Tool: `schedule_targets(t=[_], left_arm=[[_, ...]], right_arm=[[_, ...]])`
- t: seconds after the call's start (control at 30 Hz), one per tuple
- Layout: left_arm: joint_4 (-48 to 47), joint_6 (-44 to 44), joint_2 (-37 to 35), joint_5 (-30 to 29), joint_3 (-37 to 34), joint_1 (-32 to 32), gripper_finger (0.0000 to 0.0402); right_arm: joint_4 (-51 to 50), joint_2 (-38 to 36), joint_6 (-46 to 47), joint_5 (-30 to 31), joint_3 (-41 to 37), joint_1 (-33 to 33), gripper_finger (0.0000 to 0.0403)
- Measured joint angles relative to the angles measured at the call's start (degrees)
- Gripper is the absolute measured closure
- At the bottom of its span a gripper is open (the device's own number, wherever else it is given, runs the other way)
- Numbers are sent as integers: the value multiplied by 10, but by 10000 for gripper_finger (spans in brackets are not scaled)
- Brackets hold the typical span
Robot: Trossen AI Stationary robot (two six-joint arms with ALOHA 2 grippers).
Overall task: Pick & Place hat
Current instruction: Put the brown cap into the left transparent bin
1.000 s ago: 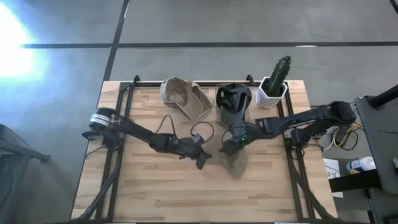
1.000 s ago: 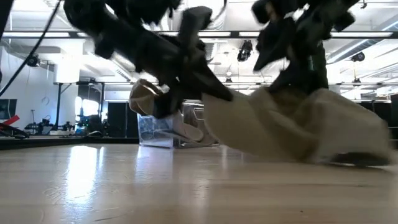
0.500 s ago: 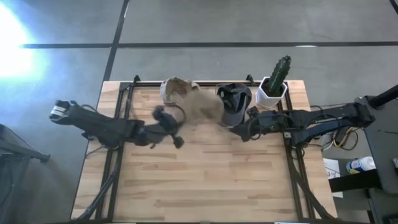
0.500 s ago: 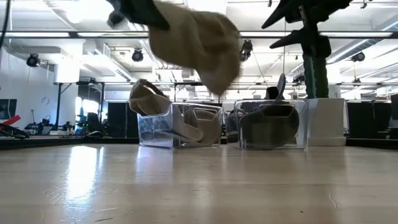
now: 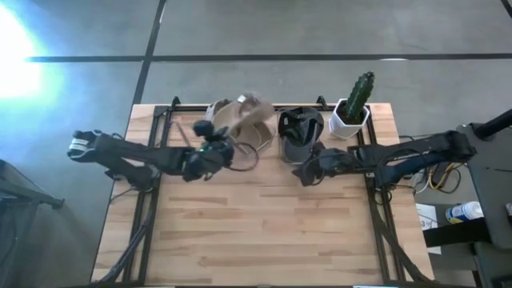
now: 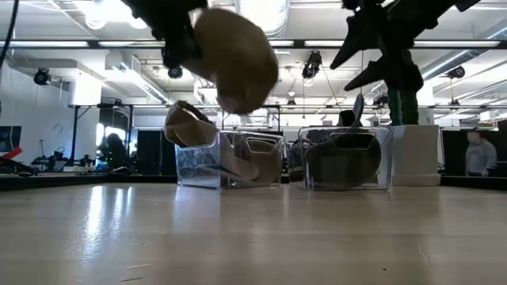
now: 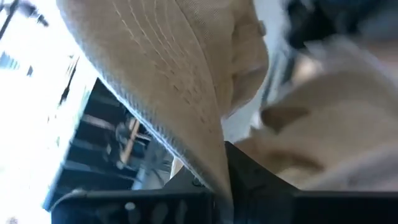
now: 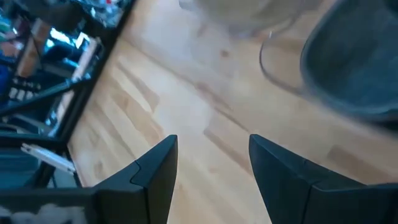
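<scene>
A tan cloth hat (image 6: 234,59) is up in the air, shut in my left gripper (image 6: 178,32). In the high view the hat (image 5: 246,108) shows blurred over the clear bin (image 5: 236,132) at the table's far edge, with my left gripper (image 5: 212,140) just on the bin's near-left side. More tan hats lie in that bin (image 6: 230,154). My right gripper (image 8: 211,168) is open and holds nothing; it hovers near the dark hat's bin (image 5: 300,132). My left gripper pinches the hat's stitched brim edge (image 7: 214,177) between its two fingers (image 7: 249,177). The hat is lifted clear of the table and bin, and its crown (image 6: 238,71) bulges out beyond the gripper.
A second clear bin holds a dark hat (image 6: 344,158). A cactus in a white pot (image 5: 354,108) stands at the far right corner. Bare wooden table (image 5: 264,232) lies on the near side. A person (image 6: 479,154) stands far off in the room.
My left gripper has carried the tan hat from the table's middle up and toward the far edge, and now has it over the tan-hat bin. The hat has left the tabletop entirely. My right gripper has drawn back from the hat toward the far right, beside the dark hat's bin.
</scene>
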Motion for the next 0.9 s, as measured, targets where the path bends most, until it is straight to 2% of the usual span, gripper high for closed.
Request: schedule_targets(t=[0.1,0.2,0.43,0.6,0.77,0.9], left_arm=[[-43,62,38,47,17,18,390],[-118,63,85,65,42,38,395],[-329,-35,192,80,107,106,394],[-486,-143,241,161,170,134,393],[-502,-142,260,227,208,123,393],[-483,-163,259,331,235,120,393]], right_arm=[[3,21,8,-28,0,0,209],[6,39,12,-44,0,0,209],[13,51,37,-47,0,0,209],[14,50,39,-47,0,0,209],[14,49,39,-46,0,0,209],[13,49,37,-46,0,0,209]])
